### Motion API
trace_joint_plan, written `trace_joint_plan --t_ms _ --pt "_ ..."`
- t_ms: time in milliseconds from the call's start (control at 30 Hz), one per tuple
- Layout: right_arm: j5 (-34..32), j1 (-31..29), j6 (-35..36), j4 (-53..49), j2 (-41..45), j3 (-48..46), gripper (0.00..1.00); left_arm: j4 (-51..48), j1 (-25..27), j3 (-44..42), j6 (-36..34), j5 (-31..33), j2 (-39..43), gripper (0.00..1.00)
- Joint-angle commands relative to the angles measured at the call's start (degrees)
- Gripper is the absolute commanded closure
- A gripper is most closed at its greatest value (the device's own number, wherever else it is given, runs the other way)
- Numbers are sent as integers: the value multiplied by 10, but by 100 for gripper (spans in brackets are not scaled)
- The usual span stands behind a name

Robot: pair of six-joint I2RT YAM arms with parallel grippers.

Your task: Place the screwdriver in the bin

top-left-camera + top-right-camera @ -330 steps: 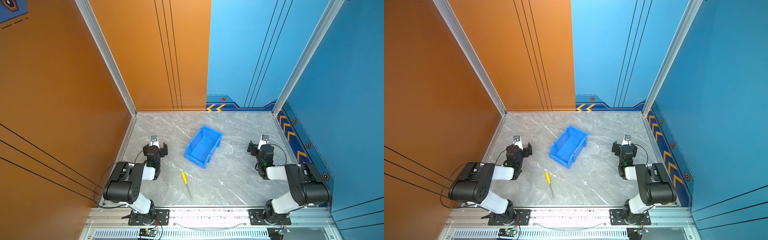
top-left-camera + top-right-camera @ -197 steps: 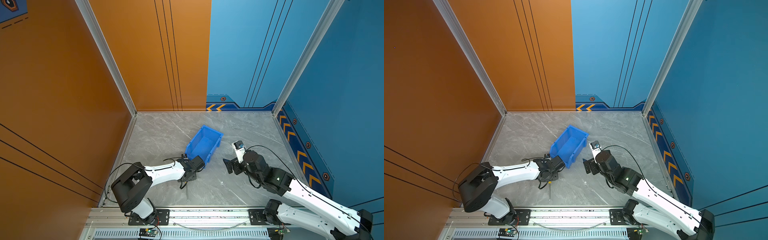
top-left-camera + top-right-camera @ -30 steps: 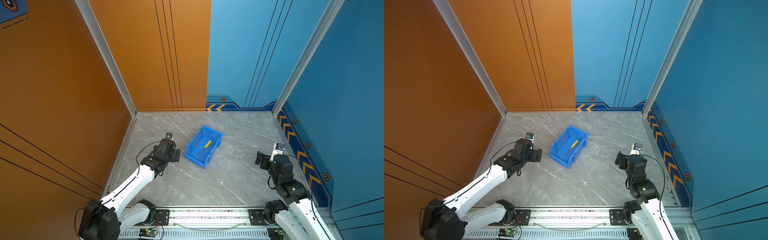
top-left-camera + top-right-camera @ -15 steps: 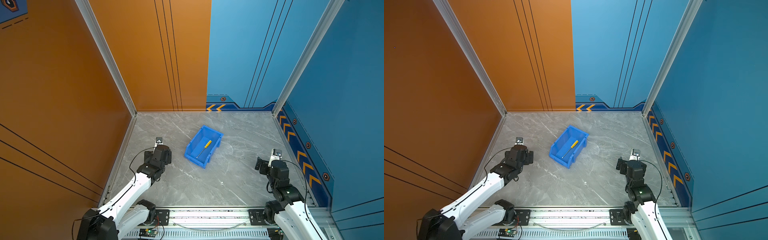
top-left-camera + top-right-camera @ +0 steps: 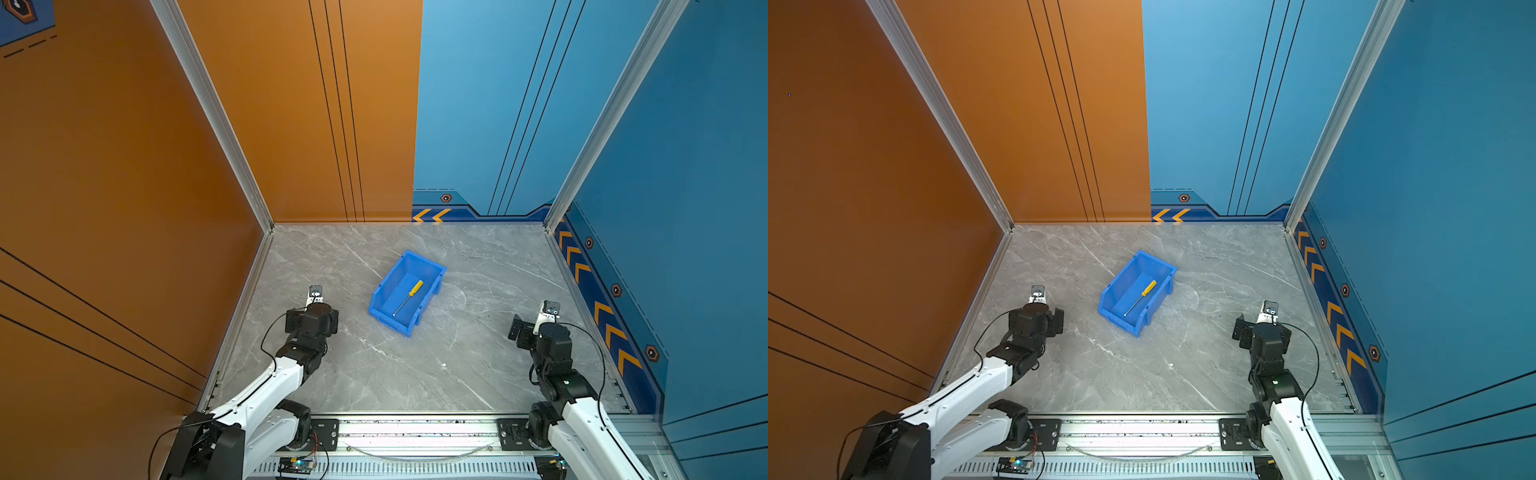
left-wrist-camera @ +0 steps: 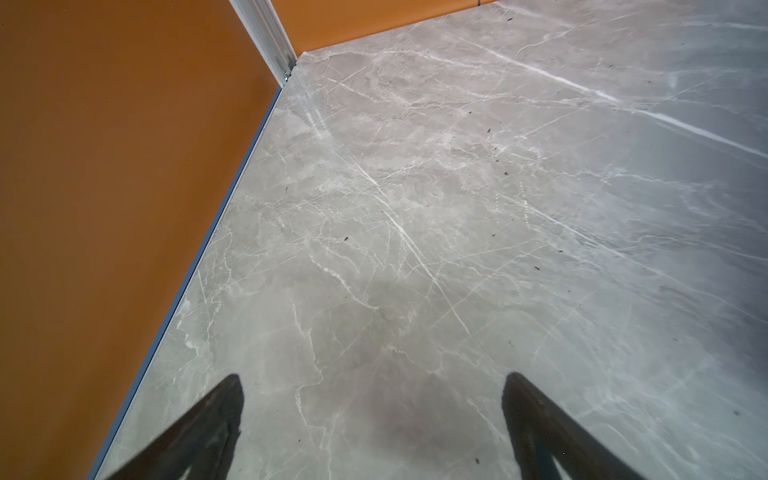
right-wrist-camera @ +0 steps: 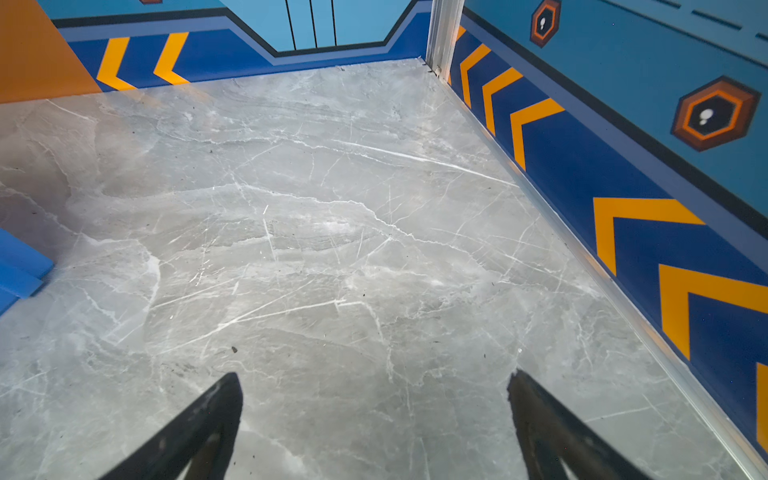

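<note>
The screwdriver (image 5: 409,296) is where I want it: flat on the floor of the bin (image 5: 426,261), its bright yellow handle toward the far tall wall and its thin silver shaft running slantwise toward the lowered lip nearest the rig; both top views show it so (image 5: 1140,297). The bin is bright blue plastic, rectangular, and sits turned at an angle near the middle of the worktop (image 5: 415,365), a grey slab with a marble look, pale veins and a scatter of small dark specks. On my left-arm feed the left gripper (image 6: 372,378) has its two dark fingers spread wide with only bare worktop between them, close to the orange wall (image 5: 124,166) and well apart from the bin. The right gripper (image 7: 374,376) is likewise spread wide and carries nothing (just a blue corner of the bin (image 7: 16,266) shows at the edge of that feed), and it hangs near the blue wall (image 5: 685,166). The markings I can make out are graphics: orange chevrons (image 7: 640,224) along a dark blue band at the foot of the blue panels, and hexagon emblems (image 7: 712,114) above them. Thin black lines run up both wall colours, aluminium posts stand in the corners, and a metal rail (image 5: 415,432) carrying both arm bases closes off the near edge.
</note>
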State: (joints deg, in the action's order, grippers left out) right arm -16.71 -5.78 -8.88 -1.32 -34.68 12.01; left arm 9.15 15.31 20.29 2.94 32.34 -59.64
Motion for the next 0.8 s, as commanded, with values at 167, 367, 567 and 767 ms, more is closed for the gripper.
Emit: trace_joint_plan --t_ms 167,367,567,767 --pt "18 12 27 113 -83 2 0 145 -55 23 14 -47 -113 2" --pt "31 22 28 181 -159 15 0 207 -76 42 -5 -76 -168 2" --pt "47 28 31 233 -240 39 0 237 -85 48 -11 -48 -191 2" --pt "64 31 32 285 -319 68 0 296 -93 46 -29 -68 -214 2"
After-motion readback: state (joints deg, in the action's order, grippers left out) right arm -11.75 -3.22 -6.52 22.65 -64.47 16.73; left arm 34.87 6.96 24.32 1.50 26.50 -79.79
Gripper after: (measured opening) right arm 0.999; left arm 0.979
